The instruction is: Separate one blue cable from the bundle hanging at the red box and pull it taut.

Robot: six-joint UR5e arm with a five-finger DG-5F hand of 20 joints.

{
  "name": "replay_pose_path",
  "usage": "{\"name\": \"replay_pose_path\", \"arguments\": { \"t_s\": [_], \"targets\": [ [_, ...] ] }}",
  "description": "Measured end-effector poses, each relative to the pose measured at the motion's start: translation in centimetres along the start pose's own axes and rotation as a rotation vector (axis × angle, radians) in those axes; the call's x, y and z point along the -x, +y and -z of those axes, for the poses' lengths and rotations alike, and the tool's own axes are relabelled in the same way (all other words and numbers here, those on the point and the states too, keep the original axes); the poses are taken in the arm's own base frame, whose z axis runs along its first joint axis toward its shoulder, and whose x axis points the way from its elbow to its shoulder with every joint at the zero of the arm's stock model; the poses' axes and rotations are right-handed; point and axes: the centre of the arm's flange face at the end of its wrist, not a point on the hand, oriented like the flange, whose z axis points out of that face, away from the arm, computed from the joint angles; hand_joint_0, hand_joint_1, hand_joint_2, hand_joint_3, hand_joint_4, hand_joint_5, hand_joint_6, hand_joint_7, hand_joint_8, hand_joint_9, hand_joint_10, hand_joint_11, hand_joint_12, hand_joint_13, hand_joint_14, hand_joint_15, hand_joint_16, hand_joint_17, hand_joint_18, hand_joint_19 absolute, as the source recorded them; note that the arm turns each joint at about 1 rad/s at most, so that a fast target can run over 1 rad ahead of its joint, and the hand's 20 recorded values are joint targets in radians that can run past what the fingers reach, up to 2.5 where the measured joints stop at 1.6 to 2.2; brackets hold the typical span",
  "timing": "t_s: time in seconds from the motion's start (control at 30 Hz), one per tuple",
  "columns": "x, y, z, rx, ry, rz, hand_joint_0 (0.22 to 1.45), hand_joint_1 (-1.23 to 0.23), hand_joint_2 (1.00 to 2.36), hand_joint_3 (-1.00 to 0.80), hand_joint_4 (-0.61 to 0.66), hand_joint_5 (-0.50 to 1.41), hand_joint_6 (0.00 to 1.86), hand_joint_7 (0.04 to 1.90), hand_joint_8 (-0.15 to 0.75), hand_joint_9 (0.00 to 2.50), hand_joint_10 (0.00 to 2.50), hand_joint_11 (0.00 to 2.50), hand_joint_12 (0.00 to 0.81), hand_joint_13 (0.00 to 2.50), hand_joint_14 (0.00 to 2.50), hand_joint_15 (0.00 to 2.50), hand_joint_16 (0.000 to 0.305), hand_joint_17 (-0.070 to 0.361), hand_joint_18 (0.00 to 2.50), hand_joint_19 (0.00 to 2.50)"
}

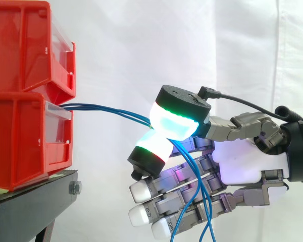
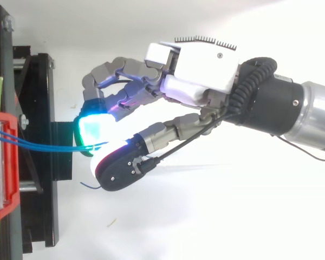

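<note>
Thin blue cables [image 1: 107, 110] run out of the lower red bin [image 1: 28, 138] toward the right, stretched nearly level. My hand [image 1: 240, 166] reaches in from the right and pinches the cables between two glowing green-cyan fingertips [image 1: 174, 123]. Past the pinch the cables [image 1: 192, 201] hang down in loose strands in front of the other fingers. From above, the cables [image 2: 43, 145] leave the bin [image 2: 2, 162] and end at the same pinch, where the hand [image 2: 197, 73] shows its thumb side. I cannot tell how many strands sit in the pinch.
A second red bin [image 1: 25, 45] is stacked on the lower one. Both rest on a black stand [image 1: 35, 199] with a bolt at its corner. A white curtain hangs behind. From above, the stand's black frame [image 2: 40, 162] runs along the left.
</note>
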Motion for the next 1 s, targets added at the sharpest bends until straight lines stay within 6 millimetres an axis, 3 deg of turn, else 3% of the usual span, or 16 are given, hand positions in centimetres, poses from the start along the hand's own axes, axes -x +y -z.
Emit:
{"name": "replay_pose_path", "arguments": {
  "t_s": [0.37,0.47,0.6,0.8,1.0],
  "targets": [
    [0.01,-0.05,0.02,-0.002,0.000,0.001,0.43,-0.77,1.00,-0.50,0.09,-0.14,0.88,1.28,0.291,0.81,0.02,0.63,0.377,0.70,0.01,0.35,0.048,0.109,0.69,0.28],
    [0.01,-0.04,0.02,-0.001,0.000,0.000,0.51,-0.76,1.00,-0.50,0.06,-0.14,0.87,1.30,0.265,0.80,0.02,0.63,0.348,0.68,0.02,0.36,0.042,0.096,0.65,0.30],
    [-0.02,-0.04,0.02,-0.001,0.000,0.000,0.65,-0.83,1.00,-0.50,-0.08,-0.13,0.87,1.40,0.250,0.80,0.02,0.64,0.329,0.68,0.01,0.37,0.039,0.088,0.63,0.33],
    [-0.09,-0.06,0.04,-0.001,0.001,0.001,0.68,-0.92,1.01,-0.34,-0.10,-0.13,0.88,1.49,0.253,0.80,0.02,0.65,0.330,0.68,0.01,0.37,0.039,0.088,0.64,0.32],
    [-0.10,-0.07,0.05,-0.001,0.001,0.001,0.68,-0.93,1.02,-0.28,-0.13,-0.15,0.90,1.45,0.249,0.78,0.02,0.64,0.329,0.68,0.01,0.37,0.039,0.089,0.64,0.33]
  ]
}}
